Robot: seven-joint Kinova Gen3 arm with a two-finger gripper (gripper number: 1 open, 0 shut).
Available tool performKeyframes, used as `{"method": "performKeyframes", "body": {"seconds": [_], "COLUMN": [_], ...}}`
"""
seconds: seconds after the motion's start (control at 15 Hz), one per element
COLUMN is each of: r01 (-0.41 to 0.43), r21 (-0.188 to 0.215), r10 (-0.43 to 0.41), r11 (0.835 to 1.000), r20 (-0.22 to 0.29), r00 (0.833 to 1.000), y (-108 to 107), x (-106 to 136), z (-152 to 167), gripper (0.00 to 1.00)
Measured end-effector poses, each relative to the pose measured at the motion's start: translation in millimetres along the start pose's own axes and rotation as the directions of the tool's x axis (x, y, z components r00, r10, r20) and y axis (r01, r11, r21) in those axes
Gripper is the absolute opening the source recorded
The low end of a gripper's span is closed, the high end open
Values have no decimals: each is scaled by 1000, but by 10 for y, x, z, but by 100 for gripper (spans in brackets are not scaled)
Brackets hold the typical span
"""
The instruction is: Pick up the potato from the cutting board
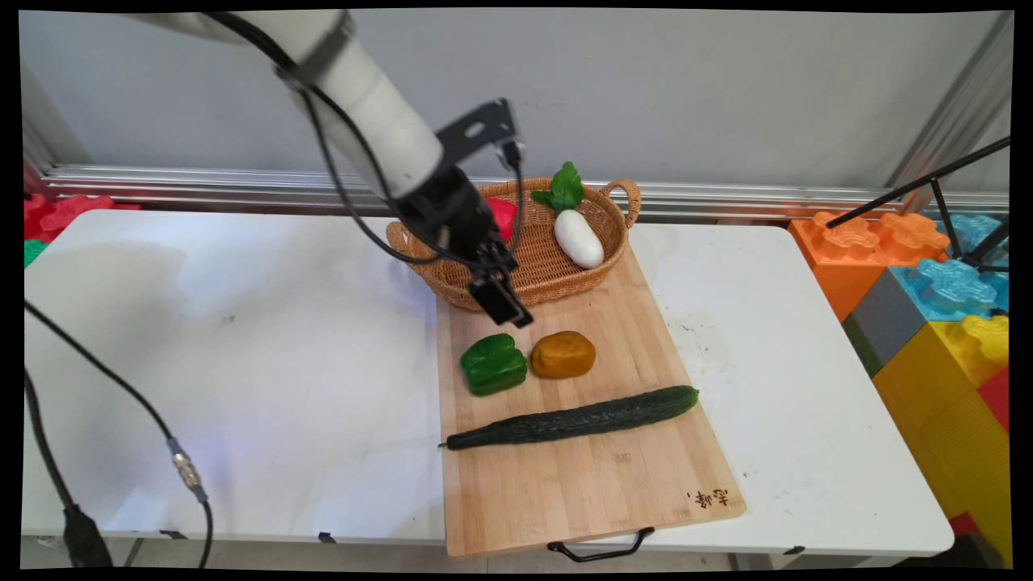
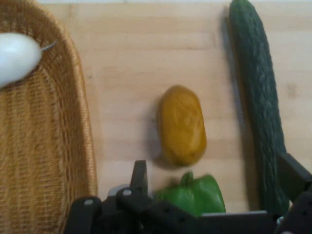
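Here my gripper (image 2: 209,190) hangs spread over the green bell pepper (image 1: 493,364), empty — brownish-yellow potato (image 1: 562,353) just at its 3 o'clock; a descent risks nudging that neighbour or catching the wicker basket (image 1: 452,284) rim.

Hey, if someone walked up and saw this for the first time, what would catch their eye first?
Probably the black gripper poised over the bamboo cutting board, just above a green bell pepper and a brownish-yellow potato lying side by side. In front of those, a long dark cucumber stretches across the board. Behind, a wicker basket holds a white radish with green leaves.
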Motion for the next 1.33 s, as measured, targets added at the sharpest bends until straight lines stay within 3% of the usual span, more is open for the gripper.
{"method": "performKeyframes", "body": {"seconds": [0.67,1.2,1.27,1.33], "r01": [23,33,32,32], "r21": [20,27,27,27], "r10": [-22,-33,-31,-31], "r11": [1000,999,999,999], "r20": [-11,-24,-28,-29], "r00": [1000,999,999,999], "y": [18,-12,-19,-24], "x": [-79,-143,-144,-147], "z": [1084,1369,1369,1364], "gripper": [100,100,0,0]}}
